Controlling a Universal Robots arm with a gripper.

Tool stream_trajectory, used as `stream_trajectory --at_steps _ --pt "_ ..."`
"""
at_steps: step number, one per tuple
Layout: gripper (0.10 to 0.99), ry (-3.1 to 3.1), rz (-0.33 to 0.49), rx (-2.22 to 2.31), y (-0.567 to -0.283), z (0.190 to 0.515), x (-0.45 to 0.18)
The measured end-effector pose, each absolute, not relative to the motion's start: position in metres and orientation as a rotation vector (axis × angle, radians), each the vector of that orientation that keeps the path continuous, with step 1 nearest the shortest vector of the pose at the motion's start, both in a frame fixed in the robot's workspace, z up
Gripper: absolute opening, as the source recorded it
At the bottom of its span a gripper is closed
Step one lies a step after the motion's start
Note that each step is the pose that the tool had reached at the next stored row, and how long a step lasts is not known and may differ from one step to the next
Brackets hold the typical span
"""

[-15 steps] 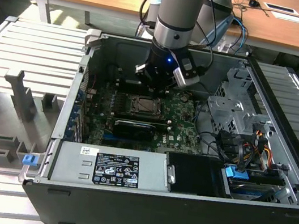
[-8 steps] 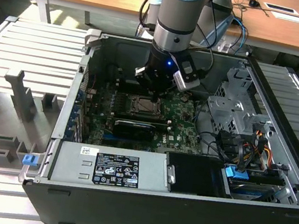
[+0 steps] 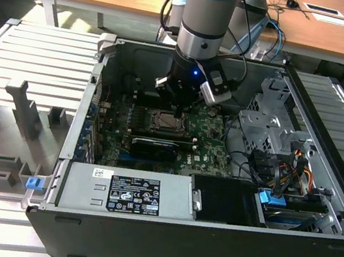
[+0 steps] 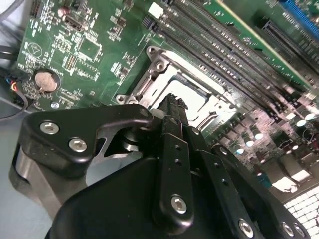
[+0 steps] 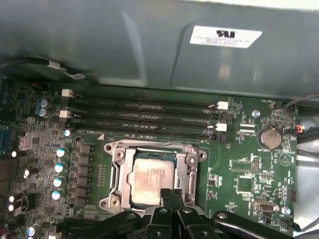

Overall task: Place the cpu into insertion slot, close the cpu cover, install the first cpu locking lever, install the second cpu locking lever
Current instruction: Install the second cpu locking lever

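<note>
Cpu (image 5: 152, 178) seated in insertion slot (image 5: 185, 160), mid-board, cpu cover (image 5: 154, 147) around it. My gripper (image 5: 172, 193), fingers pressed together and empty, is just above the socket's right side. Risk: sideways pressure could scrape the chip.

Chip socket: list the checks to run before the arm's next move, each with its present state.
1. Chip lying flat in the socket, silver top up: ok.
2. Cover down around the chip: looks ok in both wrist views.
3. Locking levers latched: cannot tell; the fingers hide that edge of the socket.
4. Gripper just above the socket's right side, fingers together, holding nothing: ok.
5. Gripper apart from the memory slots: ok.
</note>
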State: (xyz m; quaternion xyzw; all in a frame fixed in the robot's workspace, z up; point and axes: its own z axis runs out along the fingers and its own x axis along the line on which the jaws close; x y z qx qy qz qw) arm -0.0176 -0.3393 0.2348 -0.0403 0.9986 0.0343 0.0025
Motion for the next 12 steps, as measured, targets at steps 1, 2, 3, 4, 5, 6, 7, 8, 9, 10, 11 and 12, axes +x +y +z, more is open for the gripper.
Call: stream_trajectory --at_steps 1,2,3,4,5,6,7,8,9,10,11,12 --pt "0.106 3.132 0.107 -0.126 -0.341 0.235 -0.018" --pt "0.106 3.132 0.108 -0.126 -0.343 0.235 -0.018" --pt "0.106 3.132 0.109 -0.126 -0.346 0.235 -0.018" --pt "0.106 3.132 0.119 -0.126 -0.349 0.235 -0.018" --pt "0.106 3.130 0.140 -0.126 -0.350 0.235 -0.018" --pt "0.106 3.129 0.154 -0.126 -0.350 0.235 -0.018" --pt "0.106 3.128 0.164 -0.126 -0.351 0.235 -0.018" --pt "0.106 3.128 0.175 -0.126 -0.354 0.235 -0.018" --pt "0.106 3.127 0.182 -0.126 -0.359 0.235 -0.018" --pt "0.106 3.127 0.185 -0.126 -0.362 0.235 -0.018" --pt "0.106 3.126 0.188 -0.126 -0.365 0.235 -0.018" --pt "0.106 3.126 0.191 -0.126 -0.368 0.235 -0.018"
